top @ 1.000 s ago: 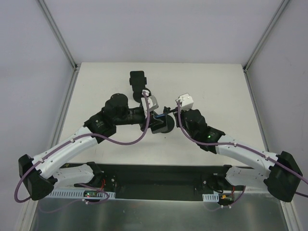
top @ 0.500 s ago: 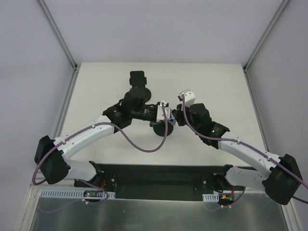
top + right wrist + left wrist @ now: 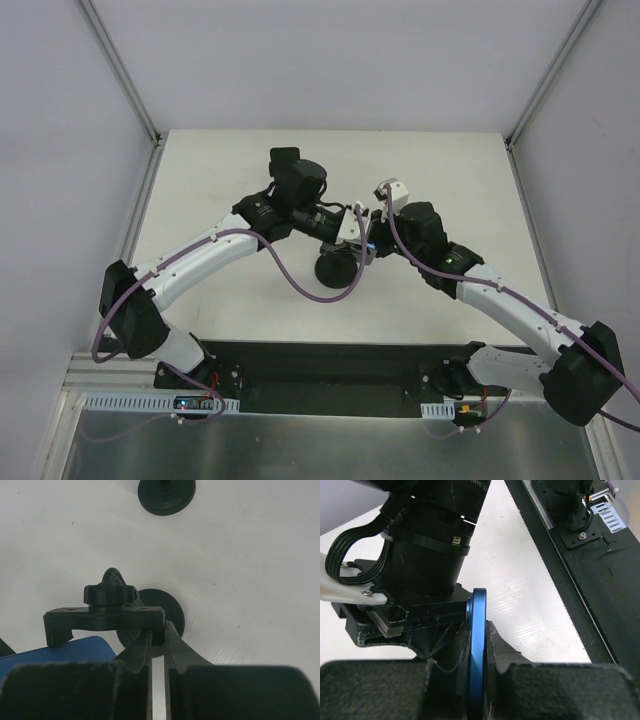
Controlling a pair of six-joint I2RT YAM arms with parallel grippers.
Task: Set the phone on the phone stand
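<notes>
The blue phone [image 3: 479,611] shows edge-on in the left wrist view, clamped between the pads of my left gripper [image 3: 479,630]. In the top view the left gripper [image 3: 356,232] holds it above the black phone stand's round base [image 3: 338,268]. My right gripper [image 3: 157,636] is shut on the right end of the stand's black cradle bracket [image 3: 102,618], above the base [image 3: 170,607]. A corner of the phone [image 3: 47,654] sits just left of and below the bracket. In the top view the right gripper [image 3: 374,232] meets the left one over the stand.
A second black round base [image 3: 166,495] lies on the white table further off. A black holder [image 3: 285,160] stands at the back, behind the left arm. The right arm's black wrist [image 3: 425,555] fills the space just ahead of the left gripper.
My left arm has swung right and stretched out, turning the phone and shifting it slightly right. The right arm has shifted slightly back, keeping its hold.
</notes>
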